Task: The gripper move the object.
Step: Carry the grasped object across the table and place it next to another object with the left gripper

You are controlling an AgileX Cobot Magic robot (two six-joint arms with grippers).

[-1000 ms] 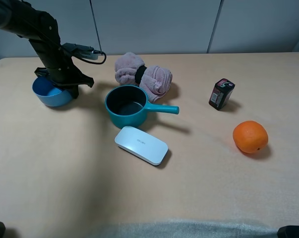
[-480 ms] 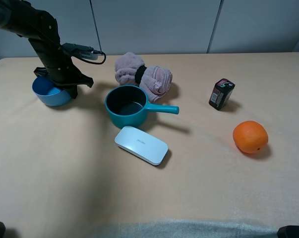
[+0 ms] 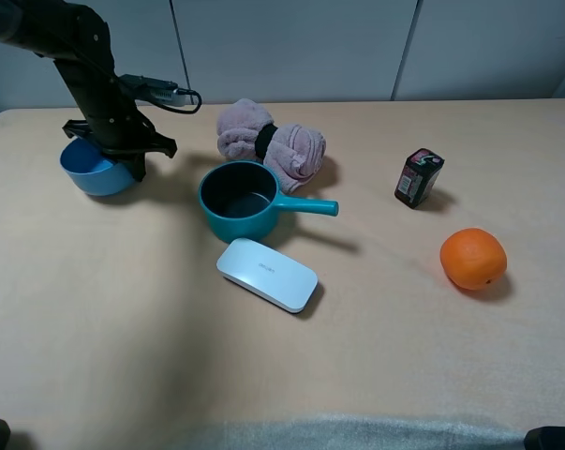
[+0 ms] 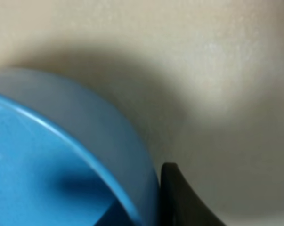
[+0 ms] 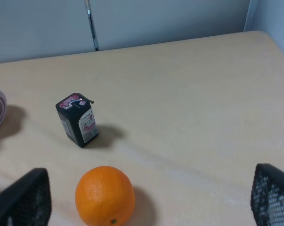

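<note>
Bowl (image 3: 93, 171), blue plastic, sits far left on surface (image 3: 123, 328) in high view, near teal pot (image 3: 240, 199); both look empty. Left tool (image 3: 128, 161) grips the wall facing the pot, one finger (image 4: 179, 200) flat on the outer side; right tool (image 5: 149, 207) gapes wide, holding nothing. Est. handling: light, stiff, smooth & prob. slippery, so a rim/wall pinch is the only hold; one-sided grip may let it tilt.

Far left: bowl (image 3: 87, 173). Right of that: pot (image 3: 240, 202), with towel (image 3: 273, 141) behind and case (image 3: 266, 274) in front. Farther right: box (image 3: 419, 176), orange (image 3: 472, 258) in front.
</note>
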